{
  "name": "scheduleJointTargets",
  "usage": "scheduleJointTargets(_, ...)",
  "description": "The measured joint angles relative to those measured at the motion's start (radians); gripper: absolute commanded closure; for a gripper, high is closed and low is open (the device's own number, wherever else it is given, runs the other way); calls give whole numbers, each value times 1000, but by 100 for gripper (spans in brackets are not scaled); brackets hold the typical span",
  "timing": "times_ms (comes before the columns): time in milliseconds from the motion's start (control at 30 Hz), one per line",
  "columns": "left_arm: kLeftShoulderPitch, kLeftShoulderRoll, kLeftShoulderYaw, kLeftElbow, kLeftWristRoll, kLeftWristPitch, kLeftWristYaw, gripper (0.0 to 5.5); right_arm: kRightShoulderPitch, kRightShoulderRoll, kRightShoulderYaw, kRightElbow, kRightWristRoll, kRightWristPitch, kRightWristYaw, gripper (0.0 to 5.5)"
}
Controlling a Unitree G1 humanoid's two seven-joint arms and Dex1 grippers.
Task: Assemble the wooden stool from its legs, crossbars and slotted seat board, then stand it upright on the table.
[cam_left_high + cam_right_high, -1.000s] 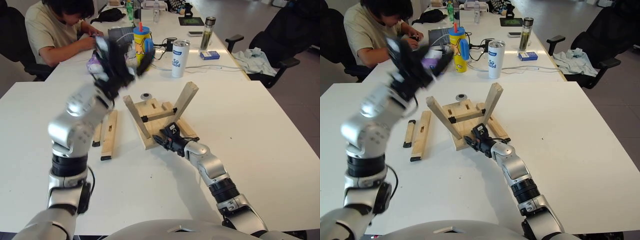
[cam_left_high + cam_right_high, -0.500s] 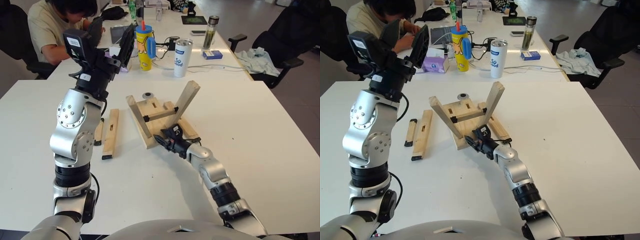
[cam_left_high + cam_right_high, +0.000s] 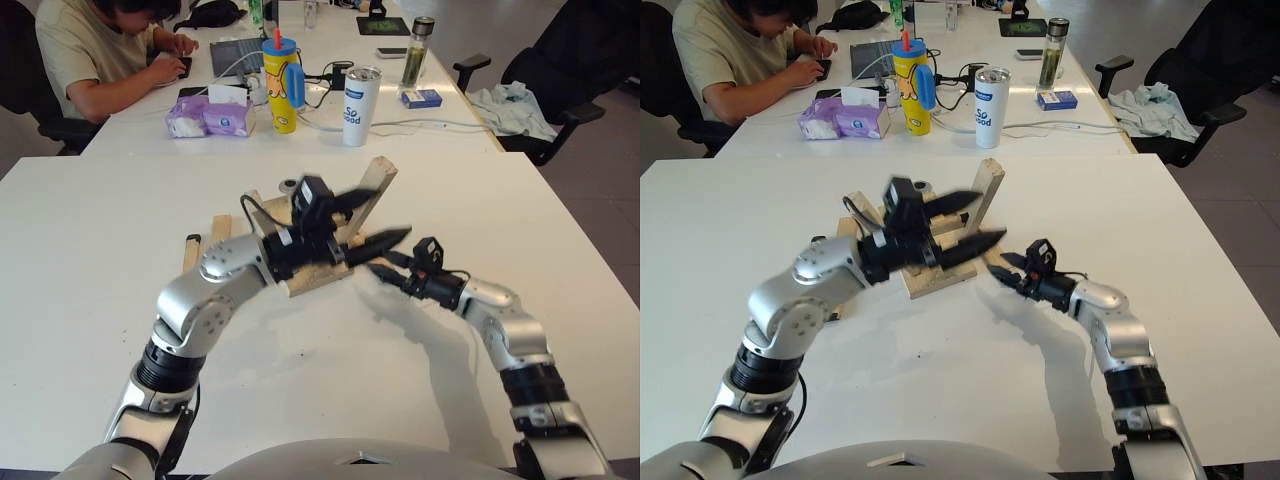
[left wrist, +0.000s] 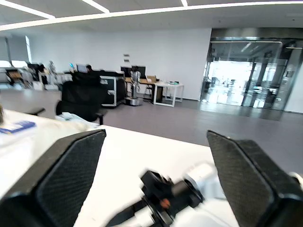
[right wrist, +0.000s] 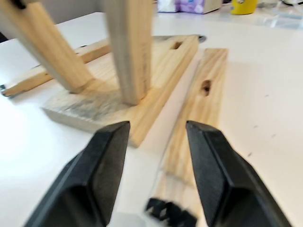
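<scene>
The seat board [image 3: 312,277] lies flat on the white table with two legs standing up from it, one slanting leg [image 3: 377,184] at its right. My left gripper [image 3: 366,218] hangs open right in front of these legs, its fingers pointing right, nothing between them. My right gripper [image 3: 381,268] is open low over the table by the board's right corner. In the right wrist view, its fingers [image 5: 102,161] flank the seat board [image 5: 142,90] and a loose wooden bar [image 5: 201,101] with a hole. Other loose bars [image 3: 219,228] lie left of the board.
A small round object [image 3: 290,185] sits behind the stool. On the table behind stand a white tumbler [image 3: 355,92], a yellow cup [image 3: 279,72], tissue packs [image 3: 205,115] and a bottle [image 3: 415,52]. A person sits at the back left.
My left arm swung down from high at the back left to just in front of the stool's legs. My right gripper drew back to the right from the seat board's edge.
</scene>
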Motion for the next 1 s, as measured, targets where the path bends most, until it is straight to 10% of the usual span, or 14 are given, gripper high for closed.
scheduleJointTargets(467, 53, 180, -253, 234, 413, -17, -148, 156, -488, 135, 1, 535, -107, -328, 74, 331)
scheduleJointTargets(1000, 180, 440, -226, 26, 514, 102, -260, 156, -278, 208, 137, 40, -68, -103, 235, 331)
